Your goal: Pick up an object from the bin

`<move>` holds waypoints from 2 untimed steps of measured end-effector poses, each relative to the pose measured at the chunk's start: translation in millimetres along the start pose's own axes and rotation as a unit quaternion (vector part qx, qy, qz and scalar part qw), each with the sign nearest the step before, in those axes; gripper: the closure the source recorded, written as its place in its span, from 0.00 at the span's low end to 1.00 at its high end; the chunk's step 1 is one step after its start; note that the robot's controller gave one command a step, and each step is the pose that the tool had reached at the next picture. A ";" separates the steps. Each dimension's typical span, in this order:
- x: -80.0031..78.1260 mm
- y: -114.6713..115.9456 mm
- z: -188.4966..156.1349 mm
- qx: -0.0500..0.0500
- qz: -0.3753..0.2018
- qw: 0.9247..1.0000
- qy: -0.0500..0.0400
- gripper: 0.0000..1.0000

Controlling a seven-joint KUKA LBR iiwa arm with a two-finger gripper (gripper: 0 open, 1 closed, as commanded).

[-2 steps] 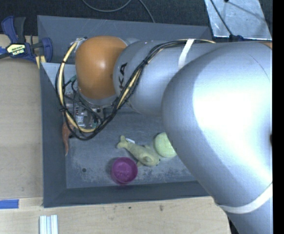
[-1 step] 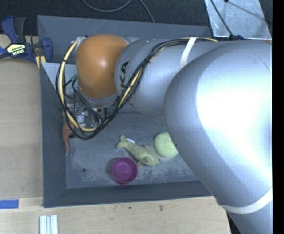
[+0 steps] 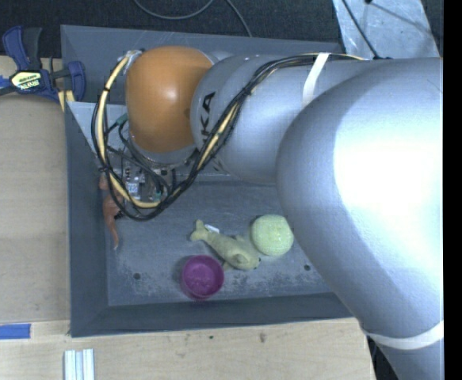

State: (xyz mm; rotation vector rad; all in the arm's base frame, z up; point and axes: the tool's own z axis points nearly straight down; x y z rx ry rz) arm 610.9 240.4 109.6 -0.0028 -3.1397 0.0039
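Reddish-brown slender thing (image 3: 109, 212) lies against the grey metal bin's (image 3: 84, 291) left wall, long axis along the wall, just lower-left of my gripper (image 3: 138, 184). Grip state I cannot tell. Magenta round cup (image 3: 201, 276) sits well apart.

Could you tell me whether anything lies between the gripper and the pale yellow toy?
Nothing visible does: bare bin floor separates the gripper from the pale yellow toy; the purple cup and green ball lie beside it.
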 end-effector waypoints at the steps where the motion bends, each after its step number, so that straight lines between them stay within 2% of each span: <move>1: -1.4 0.6 -15.0 -0.001 0.000 1.000 -0.002 1.00; 2: -0.1 0.1 -33.9 -0.001 0.000 1.000 -0.001 1.00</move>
